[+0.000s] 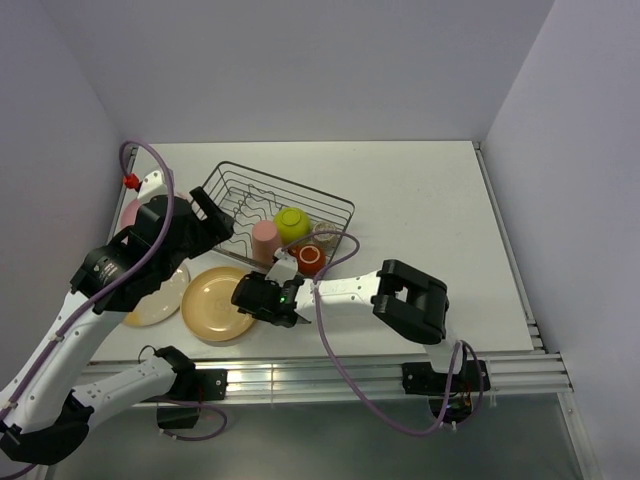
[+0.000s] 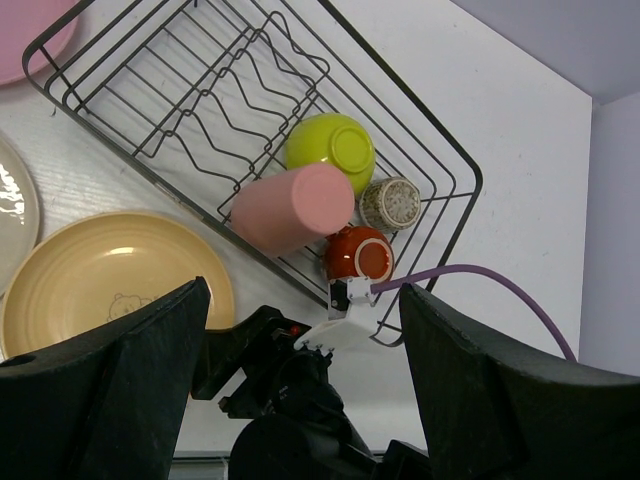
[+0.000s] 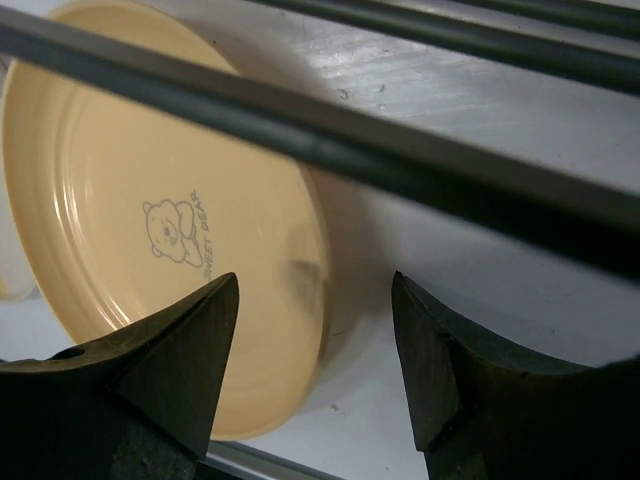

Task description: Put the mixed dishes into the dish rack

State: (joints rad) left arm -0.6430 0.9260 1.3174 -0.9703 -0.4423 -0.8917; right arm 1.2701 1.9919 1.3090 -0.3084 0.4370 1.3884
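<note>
The dish rack [image 1: 290,185] stands mid-table and holds the lime-green bowl [image 1: 292,223], the salmon-pink tumbler [image 1: 265,240] standing upside down, the red mug [image 1: 309,258] and the grey-beige cup [image 1: 328,238]. The tan-orange plate [image 1: 217,303] lies flat in front of the rack. My right gripper [image 1: 262,300] is open, and its fingers straddle the plate's right rim [image 3: 320,300] low over the table. My left gripper [image 1: 215,222] is open and empty above the rack's near-left side [image 2: 420,110]. The cream plate [image 1: 160,297] and pink plate [image 1: 130,212] are partly hidden by my left arm.
Rack wires [image 3: 400,160] cross the top of the right wrist view, close over the gripper. A purple cable [image 2: 480,275] loops by the rack's near corner. Walls close the table at the back and both sides. A metal rail [image 1: 330,375] runs along the front edge.
</note>
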